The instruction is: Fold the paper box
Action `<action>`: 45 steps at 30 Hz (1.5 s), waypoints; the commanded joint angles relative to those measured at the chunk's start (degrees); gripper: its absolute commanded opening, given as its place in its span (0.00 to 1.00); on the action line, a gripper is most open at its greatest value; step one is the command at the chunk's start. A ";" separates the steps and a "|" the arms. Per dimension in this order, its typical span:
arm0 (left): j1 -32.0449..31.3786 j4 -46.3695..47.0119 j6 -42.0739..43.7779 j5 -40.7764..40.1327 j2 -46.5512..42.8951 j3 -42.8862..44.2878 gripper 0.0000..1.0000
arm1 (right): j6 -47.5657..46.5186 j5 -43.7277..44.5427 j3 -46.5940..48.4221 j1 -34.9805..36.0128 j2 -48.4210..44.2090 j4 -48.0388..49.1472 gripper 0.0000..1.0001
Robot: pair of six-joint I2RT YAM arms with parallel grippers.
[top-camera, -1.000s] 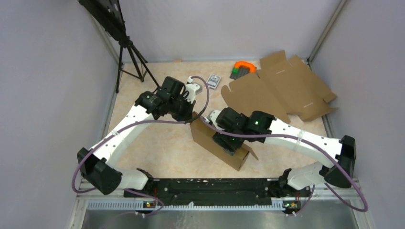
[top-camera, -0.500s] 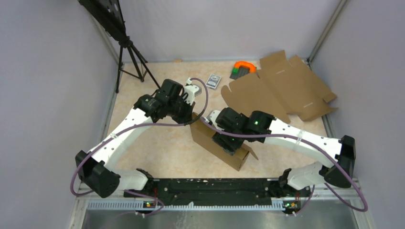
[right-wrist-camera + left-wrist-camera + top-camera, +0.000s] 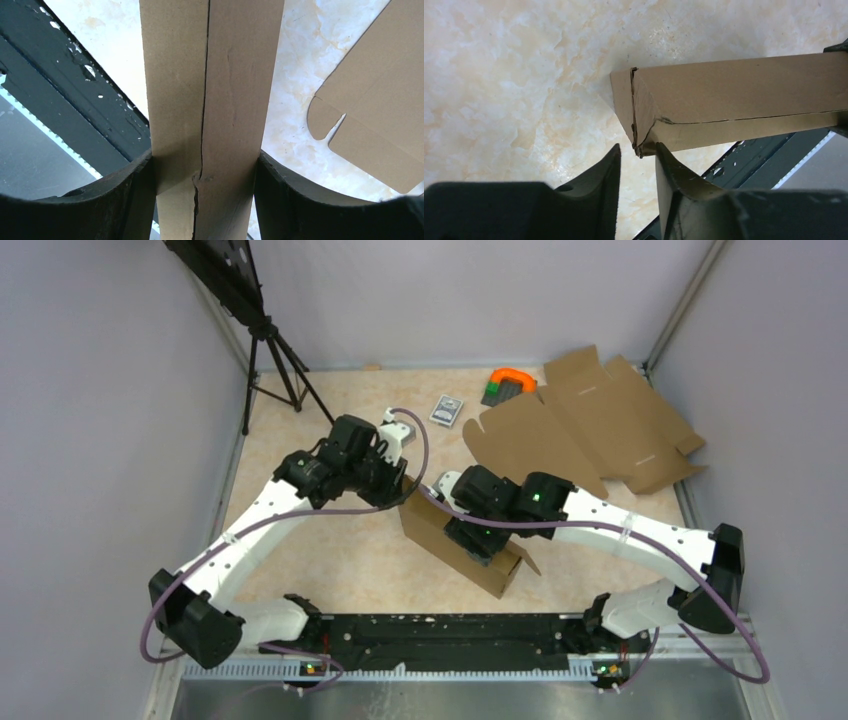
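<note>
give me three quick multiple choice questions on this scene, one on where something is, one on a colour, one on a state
1. Where does the flat cardboard sheet lie?
A) on the far right part of the table
B) at the near left corner
C) under the tripod

2. What colour is the curved object at the far edge?
A) blue
B) orange
C) white

3. What is the right claw doing?
A) hanging open over bare table
B) shut on the small grey card pack
C) shut on the paper box

Answers:
1 A, the top view shows it spread out by the far right corner.
2 B, it is bright orange, beside a dark grey block.
3 C, the right wrist view shows the box clamped between its fingers.
</note>
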 commanded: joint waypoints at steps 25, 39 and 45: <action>-0.03 4.36 -3.41 -1.74 -1.88 3.93 0.08 | -0.37 -2.28 -0.36 0.51 1.16 -0.79 0.58; -0.08 4.02 -3.00 -0.07 -3.08 1.29 0.00 | -0.25 -2.24 -0.37 0.56 1.52 -0.79 0.58; -0.03 4.10 -2.68 -0.58 -4.05 -0.67 0.00 | -0.24 -2.15 -0.13 0.58 1.56 -0.87 0.58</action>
